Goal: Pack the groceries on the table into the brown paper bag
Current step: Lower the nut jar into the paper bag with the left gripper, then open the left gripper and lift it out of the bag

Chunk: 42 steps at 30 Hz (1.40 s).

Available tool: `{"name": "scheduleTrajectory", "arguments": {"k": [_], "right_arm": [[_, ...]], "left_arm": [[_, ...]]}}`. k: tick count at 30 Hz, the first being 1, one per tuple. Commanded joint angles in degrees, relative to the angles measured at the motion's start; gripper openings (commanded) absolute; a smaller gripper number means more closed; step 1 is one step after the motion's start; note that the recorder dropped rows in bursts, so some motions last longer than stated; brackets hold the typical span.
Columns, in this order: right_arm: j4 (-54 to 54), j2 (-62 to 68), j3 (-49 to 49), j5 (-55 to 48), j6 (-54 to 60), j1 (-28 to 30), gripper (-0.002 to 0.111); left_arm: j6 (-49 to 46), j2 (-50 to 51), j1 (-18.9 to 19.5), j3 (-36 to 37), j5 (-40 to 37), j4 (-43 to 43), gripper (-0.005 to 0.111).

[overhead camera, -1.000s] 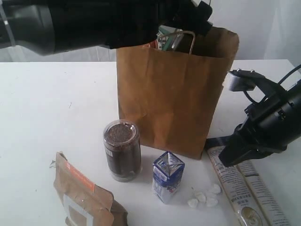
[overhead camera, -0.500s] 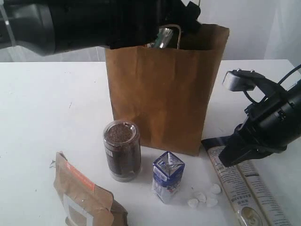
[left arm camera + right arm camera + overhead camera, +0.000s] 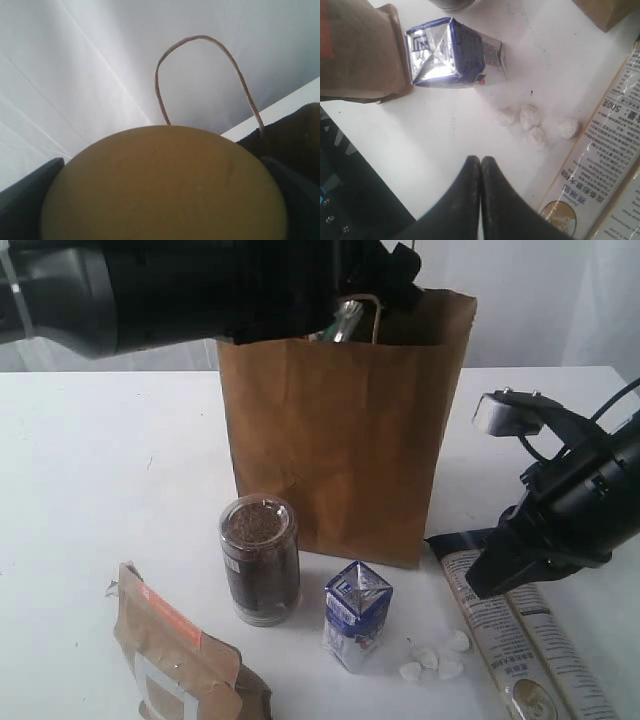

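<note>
The brown paper bag (image 3: 340, 440) stands upright at the middle of the table (image 3: 90, 460). My left gripper (image 3: 372, 282) hovers over the bag's mouth, wide open at the clear jar; its tan lid (image 3: 165, 185) fills the left wrist view between the dark fingers (image 3: 25, 200). In front of the bag stand a dark-filled jar (image 3: 260, 560) and a blue-white carton (image 3: 356, 615). A kraft pouch with an orange strip (image 3: 180, 660) lies front left, a long printed packet (image 3: 515, 640) front right. My right gripper (image 3: 481, 160) is shut and empty, just above the packet's near end.
Several small white lumps (image 3: 435, 658) lie between the carton and the packet. A twisted paper-cord handle (image 3: 200, 42) arches over the bag's rim. The left arm's dark body (image 3: 200, 285) spans the top left. The right arm (image 3: 570, 500) stands right of the bag.
The bag has shifted to the left together with my left gripper and the jar at its mouth. The right arm has not moved.
</note>
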<state>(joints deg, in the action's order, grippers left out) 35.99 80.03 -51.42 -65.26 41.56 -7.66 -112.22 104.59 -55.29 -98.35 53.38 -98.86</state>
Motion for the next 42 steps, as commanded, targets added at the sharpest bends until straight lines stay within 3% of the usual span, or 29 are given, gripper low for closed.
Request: {"name": "scheduleTrajectory", "arguments": {"k": [1, 13, 31, 34, 42], "right_arm": [[0.3, 0.1, 0.2, -0.4, 0.8, 0.2, 0.0], [0.3, 0.1, 0.2, -0.4, 0.8, 0.2, 0.0], [0.3, 0.1, 0.2, -0.4, 0.8, 0.2, 0.0], [0.3, 0.1, 0.2, -0.4, 0.7, 0.2, 0.0], [0.3, 0.1, 0.2, -0.8, 0.7, 0.2, 0.0]], "left_arm": [[-2.9, -1.2, -0.2, -0.3, -1.2, -1.1, 0.105], [-2.9, -1.2, -0.2, -0.3, -0.9, -1.1, 0.105], [-2.9, -1.2, -0.3, -0.3, 12.6, -1.1, 0.105], [-2.9, -1.3, -1.4, -0.3, 16.6, -1.1, 0.105], [-3.2, -1.8, -7.6, -0.4, 16.6, -1.1, 0.105]]}}
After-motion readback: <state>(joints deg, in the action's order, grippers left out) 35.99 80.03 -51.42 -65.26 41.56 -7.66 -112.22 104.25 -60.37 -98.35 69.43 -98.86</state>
